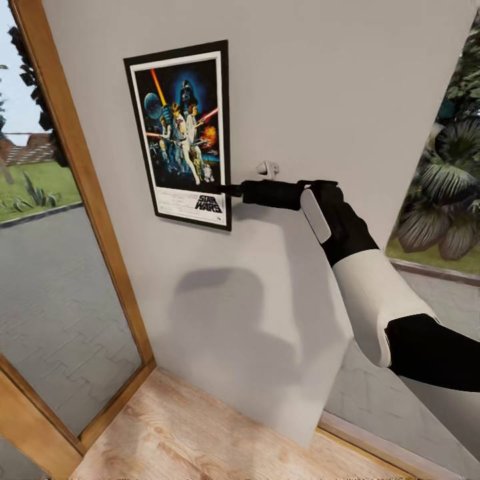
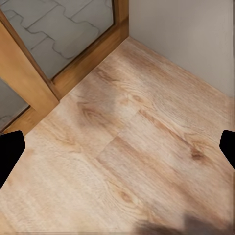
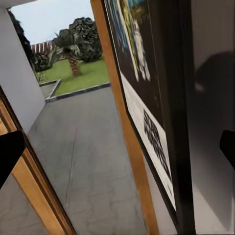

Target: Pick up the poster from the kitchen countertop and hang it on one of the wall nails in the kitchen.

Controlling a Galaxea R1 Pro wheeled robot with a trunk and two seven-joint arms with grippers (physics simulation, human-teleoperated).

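Poster upright in front of the pale wall, right gripper at its lower right edge.

In the head view the right arm (image 1: 373, 293) reaches forward from the right side, and the right gripper (image 1: 230, 190) ends at the lower right edge of the poster (image 1: 181, 133); whether the fingers pinch the black frame or only touch it, I cannot tell. The poster stands with its long axis vertical, a little tilted in this view, the picture facing the robot and the title at the bottom, a little way off the pale grey wall (image 1: 320, 80). In the right wrist view the poster (image 3: 147, 93) passes between the two fingertips, which stand wide apart. In the left wrist view the left gripper (image 2: 117, 147) is spread wide and holds nothing, above the light wood floor (image 2: 127, 147). Left of the wall stands a wooden window frame (image 1: 87, 200).
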